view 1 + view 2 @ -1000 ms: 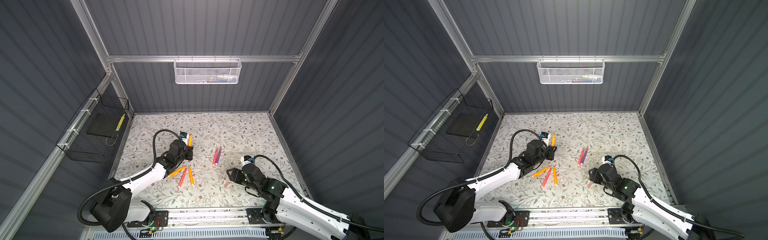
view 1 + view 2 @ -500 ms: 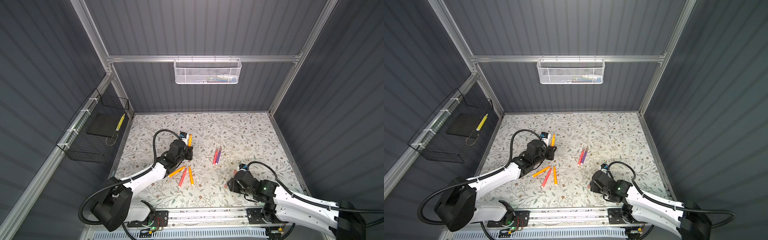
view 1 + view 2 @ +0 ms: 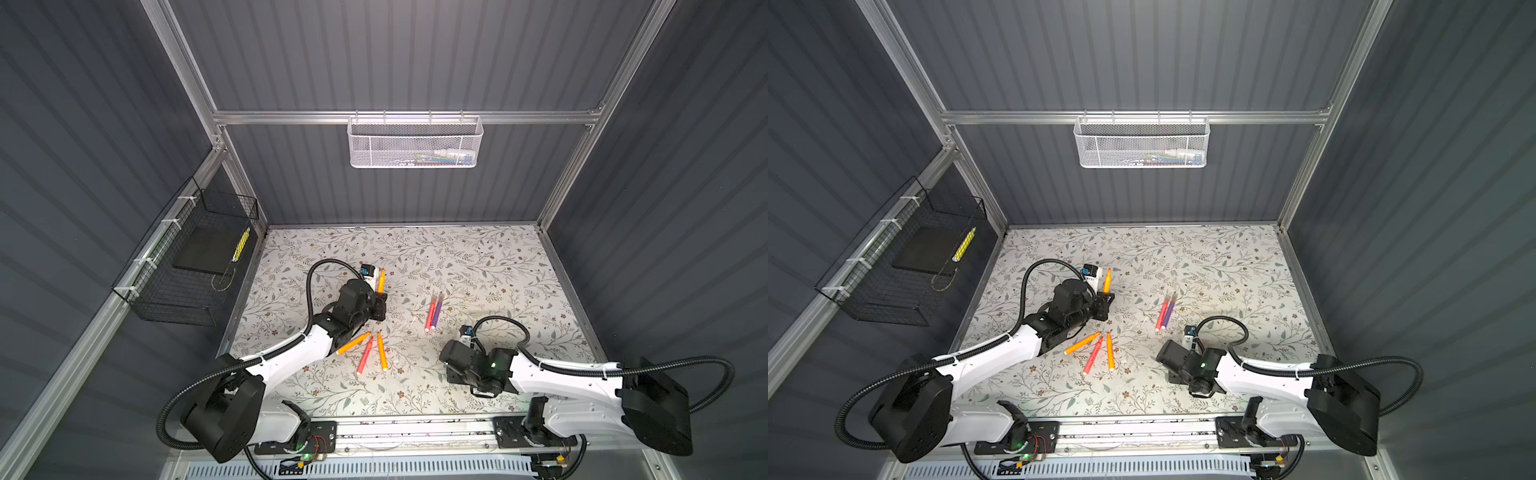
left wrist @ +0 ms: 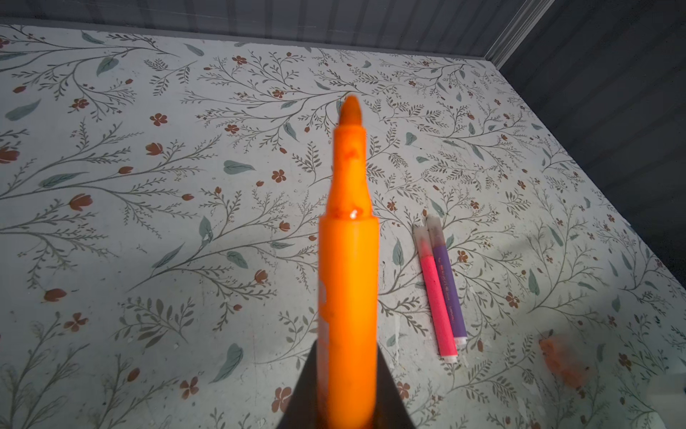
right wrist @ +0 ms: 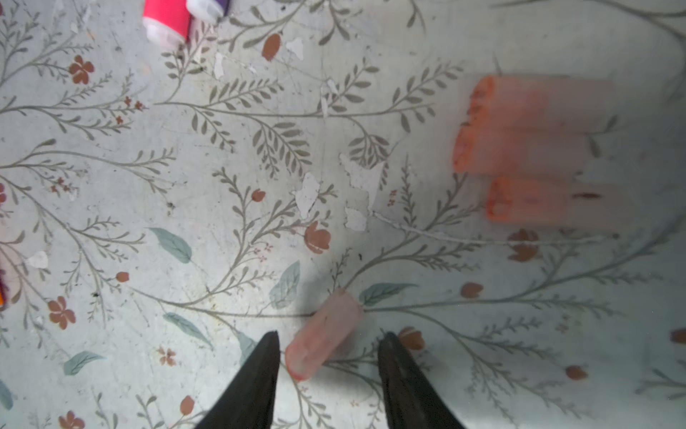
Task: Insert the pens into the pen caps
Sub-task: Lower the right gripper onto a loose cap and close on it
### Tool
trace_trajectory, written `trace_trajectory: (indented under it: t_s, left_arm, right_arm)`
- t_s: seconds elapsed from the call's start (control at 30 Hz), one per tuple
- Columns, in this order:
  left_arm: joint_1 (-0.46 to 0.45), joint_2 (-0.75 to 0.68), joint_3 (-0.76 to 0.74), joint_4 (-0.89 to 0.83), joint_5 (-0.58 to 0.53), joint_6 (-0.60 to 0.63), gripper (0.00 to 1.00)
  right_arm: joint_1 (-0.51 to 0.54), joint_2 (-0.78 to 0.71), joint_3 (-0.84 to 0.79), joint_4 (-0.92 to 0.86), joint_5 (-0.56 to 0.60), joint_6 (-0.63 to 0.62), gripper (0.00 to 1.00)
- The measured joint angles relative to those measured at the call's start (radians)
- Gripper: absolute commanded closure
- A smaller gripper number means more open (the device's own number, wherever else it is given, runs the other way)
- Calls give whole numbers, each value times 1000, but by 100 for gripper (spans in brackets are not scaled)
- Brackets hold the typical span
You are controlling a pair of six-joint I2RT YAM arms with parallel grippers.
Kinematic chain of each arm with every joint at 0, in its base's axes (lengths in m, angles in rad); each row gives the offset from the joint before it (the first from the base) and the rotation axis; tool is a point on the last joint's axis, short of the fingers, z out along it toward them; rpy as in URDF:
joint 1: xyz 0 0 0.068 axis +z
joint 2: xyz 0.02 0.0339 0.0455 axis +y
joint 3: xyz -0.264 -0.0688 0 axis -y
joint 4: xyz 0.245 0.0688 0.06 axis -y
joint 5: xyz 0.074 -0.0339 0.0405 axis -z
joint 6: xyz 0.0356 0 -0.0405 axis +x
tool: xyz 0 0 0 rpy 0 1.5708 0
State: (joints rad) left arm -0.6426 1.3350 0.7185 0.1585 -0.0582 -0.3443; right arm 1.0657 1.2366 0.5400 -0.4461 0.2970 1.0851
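Straddling a pen cap (image 5: 323, 336), right claw (image 5: 330, 335) stands spread; left claw (image 3: 377, 304) pinches orange pen (image 4: 349, 278).

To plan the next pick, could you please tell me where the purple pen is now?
In both top views the purple pen lies on the table just right of centre, with a pink pen alongside on its left.

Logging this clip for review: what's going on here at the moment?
The left gripper is shut on an uncapped orange marker pen, held off the floral mat. The right gripper is low over the mat, jaws open either side of a stubby translucent pinkish pen cap, not gripping it. Three more caps and five pens lie on the mat.
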Motion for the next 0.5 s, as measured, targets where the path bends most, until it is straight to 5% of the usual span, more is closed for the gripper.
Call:
trace_trajectory:
  t_s: [0.23, 0.5]
  left_arm:
    - [0, 0, 0, 0, 13, 0, 100]
    - [0, 0, 0, 0, 18, 0, 100]
  right_arm:
    - [11, 63, 18, -34, 53, 32, 71]
    - [11, 129, 46, -37, 84, 41, 70]
